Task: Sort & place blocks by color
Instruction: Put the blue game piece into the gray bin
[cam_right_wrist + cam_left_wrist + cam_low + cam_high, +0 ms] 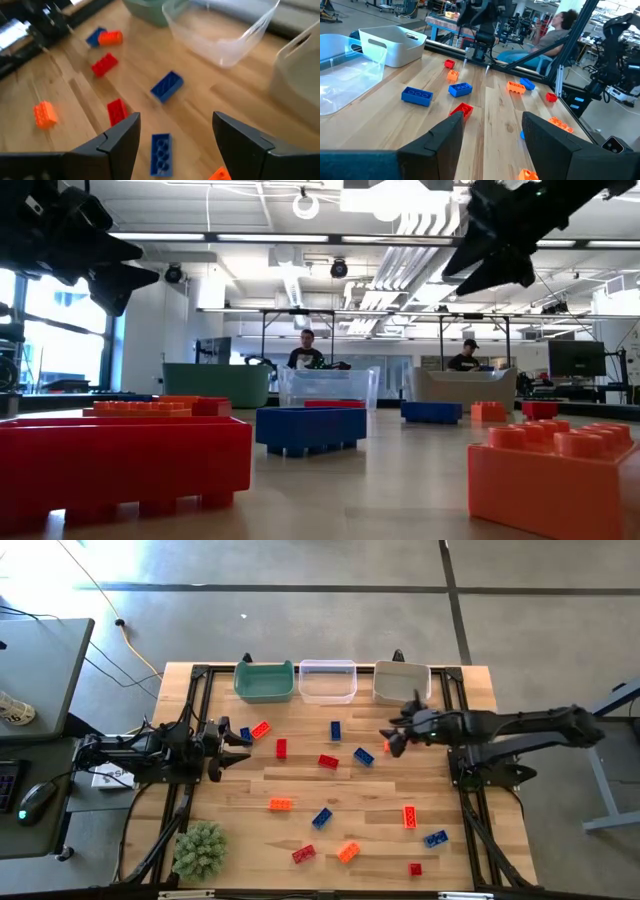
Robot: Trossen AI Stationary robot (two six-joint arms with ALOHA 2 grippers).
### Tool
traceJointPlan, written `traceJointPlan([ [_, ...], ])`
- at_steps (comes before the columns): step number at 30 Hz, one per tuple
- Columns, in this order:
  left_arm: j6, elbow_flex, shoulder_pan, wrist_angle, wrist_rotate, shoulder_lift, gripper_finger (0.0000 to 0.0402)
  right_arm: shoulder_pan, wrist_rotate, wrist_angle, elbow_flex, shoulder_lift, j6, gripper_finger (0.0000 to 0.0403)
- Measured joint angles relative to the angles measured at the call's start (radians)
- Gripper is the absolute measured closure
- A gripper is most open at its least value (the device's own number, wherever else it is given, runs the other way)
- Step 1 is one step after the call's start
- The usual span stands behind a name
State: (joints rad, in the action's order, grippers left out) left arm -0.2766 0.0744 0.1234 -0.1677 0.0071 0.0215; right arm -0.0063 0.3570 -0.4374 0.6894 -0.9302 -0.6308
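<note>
Red, orange and blue blocks [328, 761] are seen scattered over the middle and lower part of the wooden desk [480, 690] in the high view; none is seen lying in the 3 bins at the upper centre: a green bin [264, 681], a clear bin [327, 681] and a white bin [401, 681]. The left gripper [240, 737] is held at the left of the frame beside a blue and an orange block, its jaws spread and nothing between them. The right gripper [390, 741] is held right of centre, just below the white bin, jaws likewise spread and empty, with an orange block close by.

No sorting appears to be done yet, so a first pick is judged to be the step in hand. It would be done well if the jaws were lowered squarely over 1 block, closed across its narrow sides, and neighbouring blocks left undisturbed. 1 colour should be kept to each bin.
</note>
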Motion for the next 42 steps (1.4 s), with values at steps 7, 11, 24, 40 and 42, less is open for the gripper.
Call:
traceJointPlan([
  [7, -0.033, 0.0, 0.0, 0.0, 0.0, 0.0, 0.0209, 0.0, -0.044, -0.006, 0.097, -0.204, -0.019, 0.0167],
  [11, -0.109, 0.0, 0.0, 0.0, 0.0, 0.0, 0.0209, 0.0, -0.044, -0.08, 0.18, -0.314, -0.018, 0.0167],
  [24, -0.139, 0.0, 0.0, 0.0, 0.004, 0.0, 0.0209, 0.0, -0.147, -0.175, 0.281, -0.591, -0.147, 0.0167],
  [40, -0.228, 0.0, 0.0, 0.0, 0.007, 0.0, 0.0209, 0.003, -0.193, -0.171, 0.282, -0.71, -0.172, 0.0167],
  [42, -0.265, 0.0, 0.0, 0.0, 0.007, 0.0, 0.0209, 0.003, -0.193, -0.171, 0.281, -0.717, -0.164, 0.0167],
])
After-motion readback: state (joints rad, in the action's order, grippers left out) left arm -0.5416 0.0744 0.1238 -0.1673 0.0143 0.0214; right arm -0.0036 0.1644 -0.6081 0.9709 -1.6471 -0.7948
